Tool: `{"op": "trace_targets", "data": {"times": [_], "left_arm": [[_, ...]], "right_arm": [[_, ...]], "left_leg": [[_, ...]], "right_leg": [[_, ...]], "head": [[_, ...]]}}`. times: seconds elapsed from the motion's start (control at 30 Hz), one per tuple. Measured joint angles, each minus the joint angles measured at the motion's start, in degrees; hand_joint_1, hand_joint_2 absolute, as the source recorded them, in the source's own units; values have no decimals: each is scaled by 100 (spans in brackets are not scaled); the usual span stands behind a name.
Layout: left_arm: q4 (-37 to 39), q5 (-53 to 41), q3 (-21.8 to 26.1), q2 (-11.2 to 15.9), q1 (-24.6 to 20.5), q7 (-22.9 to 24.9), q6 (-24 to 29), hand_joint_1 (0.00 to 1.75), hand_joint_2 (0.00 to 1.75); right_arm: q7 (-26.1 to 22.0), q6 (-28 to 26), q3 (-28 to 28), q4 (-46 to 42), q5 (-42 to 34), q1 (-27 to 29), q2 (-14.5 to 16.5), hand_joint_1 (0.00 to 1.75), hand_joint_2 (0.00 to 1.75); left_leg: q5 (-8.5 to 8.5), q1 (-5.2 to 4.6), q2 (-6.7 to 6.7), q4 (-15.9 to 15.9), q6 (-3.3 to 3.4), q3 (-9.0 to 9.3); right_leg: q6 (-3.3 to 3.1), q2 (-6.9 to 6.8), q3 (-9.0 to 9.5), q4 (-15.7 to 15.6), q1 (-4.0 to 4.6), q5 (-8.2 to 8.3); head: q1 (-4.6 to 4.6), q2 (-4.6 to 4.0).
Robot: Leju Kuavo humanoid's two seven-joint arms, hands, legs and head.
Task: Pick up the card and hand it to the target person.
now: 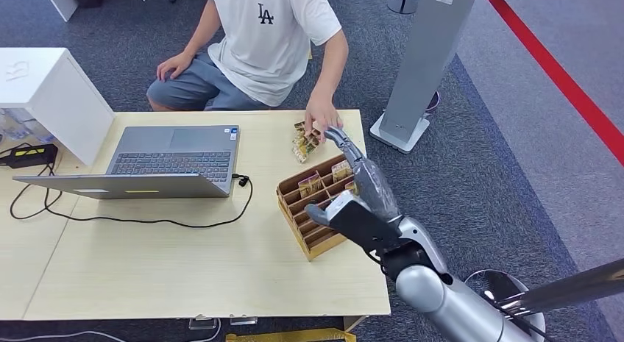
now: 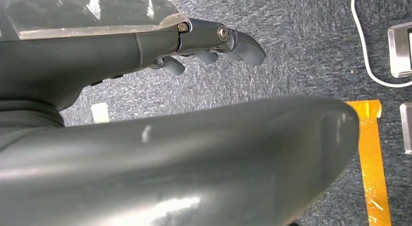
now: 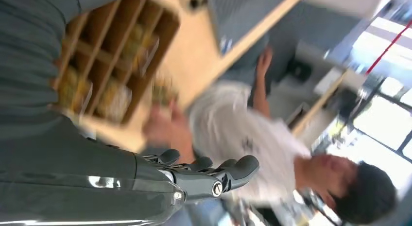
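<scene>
Reaching out over the wooden card rack point(image 1: 313, 209) at the worktop's point(image 1: 184, 268) right edge, the right hand point(image 1: 353, 195) is hovering with its fingers extended and apart, gripping nothing that the head view or the right wrist view shows. The longest finger is stretching toward the far right corner, where a person's hand point(image 1: 321, 120) is resting on a small pile of cards point(image 1: 304, 141) lying loose on the worktop, so the two hands are coming nearly together there. That pile is probably sitting by the person because they are sorting or offering it; whether the card meant for the handover is among those or is one of the cards point(image 1: 340, 171) standing in the rack's slots cannot be told. The rack is lying angled, its dividers keeping the cards upright and apart, which should make a single one easier to pinch. The person in the white shirt point(image 1: 268, 33) is crouching just beyond the worktop's far edge, close enough to receive.

A laptop point(image 1: 173, 162) is standing open toward the left half, its cable point(image 1: 147, 221) trailing across the middle, well apart from the rack.

The left hand point(image 2: 214, 46) is hanging over carpet, fingers loosely curled and holding nothing, evidently left out of this job.
</scene>
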Motion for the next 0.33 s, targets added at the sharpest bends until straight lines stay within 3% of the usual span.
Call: {"op": "trace_targets", "data": {"times": [0.1, 0.33], "left_arm": [[0, 16, 0, -2, 1, 46, 44, 0, 0], [0, 26, 0, -17, 3, 222, 201, 0, 0]], "right_arm": [[-390, 236, -147, 90, -1544, 131, -13, 0, 175], [-745, 455, -482, 245, -3526, 520, -146, 0, 175]], "left_leg": [[0, 0, 0, 0, 0, -1], [-1, 0, 0, 0, 1, -1]], "right_leg": [[0, 0, -1, 0, 0, 0], [0, -1, -1, -2, 0, 0]], "head": [[1, 0], [-2, 0]]}}
